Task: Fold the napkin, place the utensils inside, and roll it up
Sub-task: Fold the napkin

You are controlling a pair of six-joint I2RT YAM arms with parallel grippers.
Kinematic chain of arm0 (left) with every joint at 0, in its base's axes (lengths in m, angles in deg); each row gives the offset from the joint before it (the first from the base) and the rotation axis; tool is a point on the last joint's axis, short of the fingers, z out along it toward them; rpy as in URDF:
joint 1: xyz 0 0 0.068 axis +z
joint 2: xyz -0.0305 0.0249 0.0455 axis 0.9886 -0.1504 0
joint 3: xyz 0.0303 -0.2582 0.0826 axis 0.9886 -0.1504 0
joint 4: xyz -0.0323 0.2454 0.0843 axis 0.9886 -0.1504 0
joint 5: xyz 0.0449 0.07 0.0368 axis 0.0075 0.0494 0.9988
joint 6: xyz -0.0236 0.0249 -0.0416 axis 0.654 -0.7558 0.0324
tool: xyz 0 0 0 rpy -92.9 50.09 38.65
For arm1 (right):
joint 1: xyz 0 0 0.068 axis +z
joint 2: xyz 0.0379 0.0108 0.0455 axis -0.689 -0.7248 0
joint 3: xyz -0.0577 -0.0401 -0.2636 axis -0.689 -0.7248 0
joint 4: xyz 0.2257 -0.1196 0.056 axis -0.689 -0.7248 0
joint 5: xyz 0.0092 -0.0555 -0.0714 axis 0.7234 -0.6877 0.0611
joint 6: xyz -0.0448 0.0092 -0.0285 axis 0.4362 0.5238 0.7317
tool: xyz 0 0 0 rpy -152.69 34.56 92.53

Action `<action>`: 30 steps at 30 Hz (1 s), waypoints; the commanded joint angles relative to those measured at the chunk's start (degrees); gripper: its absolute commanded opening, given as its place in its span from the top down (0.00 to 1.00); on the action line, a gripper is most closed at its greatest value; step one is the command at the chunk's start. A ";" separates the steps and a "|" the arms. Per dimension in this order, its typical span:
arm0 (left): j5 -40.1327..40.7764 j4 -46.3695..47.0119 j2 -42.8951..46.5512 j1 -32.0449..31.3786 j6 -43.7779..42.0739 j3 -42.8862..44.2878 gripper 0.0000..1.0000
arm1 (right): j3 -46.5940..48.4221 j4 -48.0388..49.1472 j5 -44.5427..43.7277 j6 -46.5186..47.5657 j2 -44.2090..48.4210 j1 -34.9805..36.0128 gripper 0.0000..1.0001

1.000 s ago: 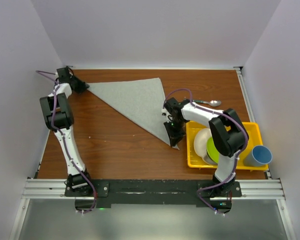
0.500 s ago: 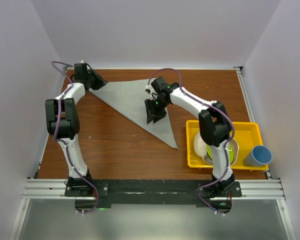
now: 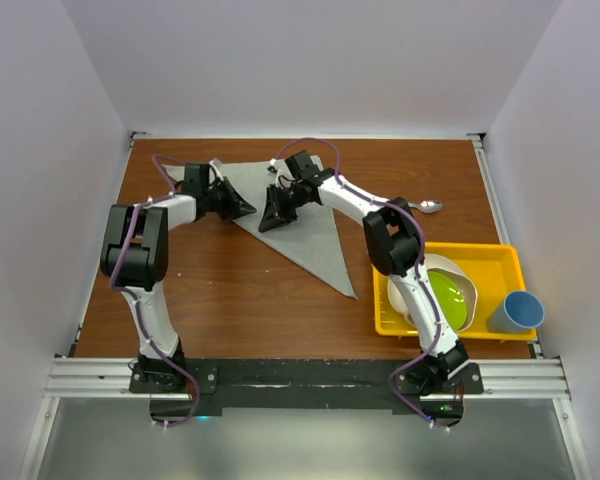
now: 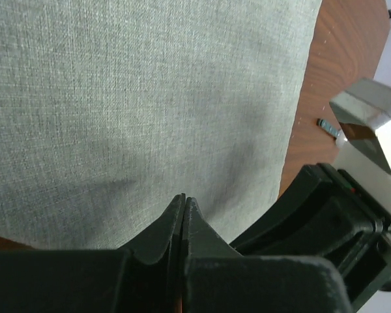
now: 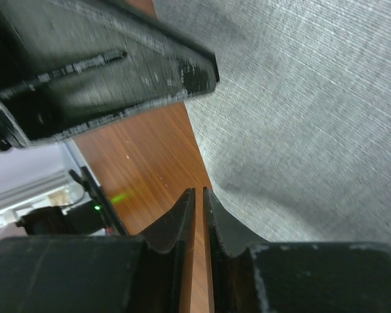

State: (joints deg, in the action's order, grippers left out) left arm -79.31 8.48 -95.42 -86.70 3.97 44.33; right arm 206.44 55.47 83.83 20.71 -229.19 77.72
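Worktop point(image 3: 230, 290) of brown wood carries everything. The napkin point(image 3: 315, 225) lies on it as a flat grey triangle, upper centre of the overhead view. Its long edge runs down to a point at mid-frame right. A yellow tray point(image 3: 490, 250) of bowls sits at lower right, with a blue cup point(image 3: 520, 312) inside it.

Both arms reach to the napkin's upper left part, and their tips are near each other. The left hand point(image 3: 248, 209) is at the cloth's left edge with its fingers point(image 4: 173, 222) pressed fully together. The right hand point(image 3: 266, 224) is low over the cloth's slanted edge, its fingers point(image 5: 225, 225) drawn almost together with only a thin slit between them. Neither hand has cloth nipped between its fingers.

The spoon point(image 3: 425, 207) lies bare on the wood in the upper right, above the tray and well apart from the napkin.

Folding looks like the step in hand. The cloth is already a triangle and the spoon has not been brought in. The next move probably calls for settling this left part flat. One hand would then part its fingers and cross to the spoon's slim handle.
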 commanded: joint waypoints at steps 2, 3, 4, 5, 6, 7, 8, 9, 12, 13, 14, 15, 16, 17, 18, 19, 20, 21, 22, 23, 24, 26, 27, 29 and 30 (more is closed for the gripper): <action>-2.96 -1.68 4.57 0.33 -4.71 -2.48 1.00 | -0.89 6.70 5.70 -3.09 0.51 0.28 0.89; -2.96 -2.05 4.49 0.33 -5.06 -2.83 1.00 | -1.42 6.88 5.53 -3.09 0.60 0.28 0.89; -3.13 -2.84 4.40 0.33 -5.93 -3.10 1.00 | -2.91 7.41 5.52 -3.09 1.03 0.19 0.89; -2.96 -3.19 4.31 0.33 -6.20 -3.53 1.00 | -3.62 8.19 5.61 -3.18 1.21 0.19 0.89; -2.87 -3.20 4.22 0.42 -6.55 -3.89 1.00 | -4.15 8.20 5.44 -3.10 1.30 0.19 0.89; -2.87 -3.46 4.22 0.42 -7.17 -4.15 1.00 | -4.85 8.11 5.09 -2.92 1.39 0.19 0.89; -2.35 -3.72 4.22 0.51 -7.43 -4.59 1.00 | -5.12 8.03 5.17 -2.83 1.30 0.19 0.89; -2.26 -3.90 4.31 0.60 -7.70 -4.77 1.00 | -5.47 8.03 5.26 -2.74 1.30 0.19 0.90; -1.91 -3.55 4.40 0.86 -8.31 -5.56 1.00 | -6.79 8.03 5.17 -2.39 1.04 0.28 0.90; -1.90 -3.55 4.22 0.95 -8.58 -5.73 1.00 | -7.31 8.03 5.08 -2.13 0.95 0.19 0.90; -1.90 -3.55 4.05 1.12 -8.67 -5.74 1.00 | -7.58 8.03 5.08 -2.13 0.86 0.19 0.91; -1.82 -3.03 3.96 1.47 -8.84 -6.00 1.00 | -7.84 8.11 4.91 -1.87 0.95 0.10 0.91; -1.99 -2.67 3.96 1.82 -8.76 -6.70 1.00 | -8.63 8.03 4.91 -1.78 1.12 0.19 0.91; -1.99 -2.24 3.87 2.18 -8.75 -7.05 1.00 | -8.98 8.03 5.08 -1.69 1.30 0.19 0.91; -1.99 -1.80 3.78 3.05 -8.75 -7.40 1.00 | -9.42 7.85 5.00 -1.25 2.00 0.19 0.91; -1.73 -1.88 3.78 3.58 -9.19 -7.84 1.00 | -10.29 7.68 5.00 -0.81 2.35 0.10 0.91; -1.55 -1.88 3.52 4.63 -9.54 -8.02 1.00 | -10.91 7.50 4.65 -0.29 2.79 0.19 0.91; -1.47 -2.05 3.43 5.08 -10.07 -8.19 1.00 | -11.88 7.24 4.64 0.07 3.58 0.19 0.91; -1.38 -2.06 3.08 5.34 -10.42 -8.37 1.00 | -12.41 6.97 4.64 0.24 3.93 0.02 0.91; -1.38 -2.06 2.99 7.00 -10.69 -8.46 1.00 | -12.93 6.62 5.08 0.77 4.29 0.02 0.91; -1.38 -2.23 2.73 7.45 -11.12 -8.46 1.00 | -14.25 6.62 5.17 1.03 5.07 0.02 0.91; -1.55 -2.32 2.03 8.59 -11.48 -8.37 1.00 | -15.66 6.27 4.91 2.17 5.95 0.02 0.91; -1.73 -2.41 1.85 8.77 -11.57 -8.29 1.00 | -17.06 5.92 4.82 2.61 6.31 -0.07 0.91; -1.82 -2.41 1.85 9.04 -11.65 -8.11 1.00 | -18.38 4.87 4.91 4.01 7.45 -0.42 0.92; -1.73 -2.49 1.94 9.04 -11.83 -8.11 1.00 | -19.96 4.51 4.91 4.46 8.06 -0.34 0.91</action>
State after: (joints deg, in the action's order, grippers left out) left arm -83.26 6.03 -93.58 -78.81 -4.49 36.85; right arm 190.22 63.23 89.03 21.00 -225.30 77.62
